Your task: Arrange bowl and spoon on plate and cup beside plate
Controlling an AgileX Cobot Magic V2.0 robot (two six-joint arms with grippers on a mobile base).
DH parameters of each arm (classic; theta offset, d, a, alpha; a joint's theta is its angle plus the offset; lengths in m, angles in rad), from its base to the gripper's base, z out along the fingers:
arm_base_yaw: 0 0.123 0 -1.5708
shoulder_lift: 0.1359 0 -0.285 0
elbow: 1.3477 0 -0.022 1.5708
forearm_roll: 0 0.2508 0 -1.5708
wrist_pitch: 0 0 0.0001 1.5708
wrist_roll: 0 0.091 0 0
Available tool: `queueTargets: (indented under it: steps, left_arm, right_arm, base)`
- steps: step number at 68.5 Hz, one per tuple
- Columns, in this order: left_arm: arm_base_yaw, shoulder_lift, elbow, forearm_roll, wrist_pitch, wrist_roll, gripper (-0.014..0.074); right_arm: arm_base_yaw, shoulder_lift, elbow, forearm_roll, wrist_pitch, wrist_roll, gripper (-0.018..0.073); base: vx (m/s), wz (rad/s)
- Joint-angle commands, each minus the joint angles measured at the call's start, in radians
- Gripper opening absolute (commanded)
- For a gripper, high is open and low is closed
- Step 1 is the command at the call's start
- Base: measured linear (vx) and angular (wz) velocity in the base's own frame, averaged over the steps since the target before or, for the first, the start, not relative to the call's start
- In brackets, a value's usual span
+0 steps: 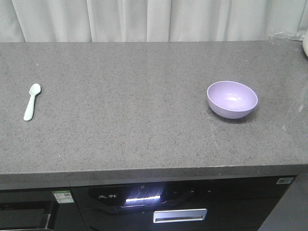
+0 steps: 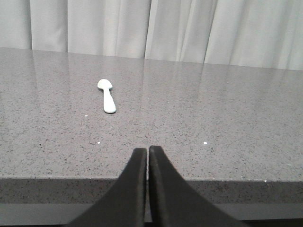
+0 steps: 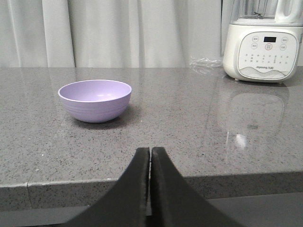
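**A:** How far along is this looking?

**B:** Barely starting, I'd say. The bowl (image 1: 232,98) is sitting upright on the tabletop (image 1: 139,125), over on the right side. The spoon (image 1: 32,101) is lying flat far to the left, its scoop pointing toward the curtain (image 1: 144,19). The two are lying well apart.

**A:** And the plate and cup?

**B:** Neither is showing in any view, so I'm not able to say where they are. Nothing is resting on a plate yet.

**A:** What are the arms doing?

**B:** The left jaws are pressing together with nothing between them, hanging at the near edge of the tabletop and facing the spoon. The right jaws are closing on nothing in the same way and are facing the bowl. A white blender (image 3: 262,42) is standing at the back right, well clear of the bowl.

**A:** So what's remaining?

**B:** All of it, as I'm judging things. The bowl and spoon are both waiting to go onto the plate, and the cup is still needing its place beside it.
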Motion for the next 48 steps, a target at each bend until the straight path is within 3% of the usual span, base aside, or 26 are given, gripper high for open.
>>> queueTargets:
  steps: [1,48]
  left_arm:
    - [0.003,-0.005,-0.007,-0.001,-0.078,-0.010,-0.0006]
    - [0.003,-0.005,-0.007,-0.001,-0.078,-0.010,-0.0006]
  right_arm:
    - [0.001,-0.008,0.004,-0.010,-0.071,-0.006,-0.0003]
    - [0.001,-0.008,0.004,-0.010,-0.071,-0.006,-0.0003]
  base:
    - [0.06,0.02]
    - [0.06,0.02]
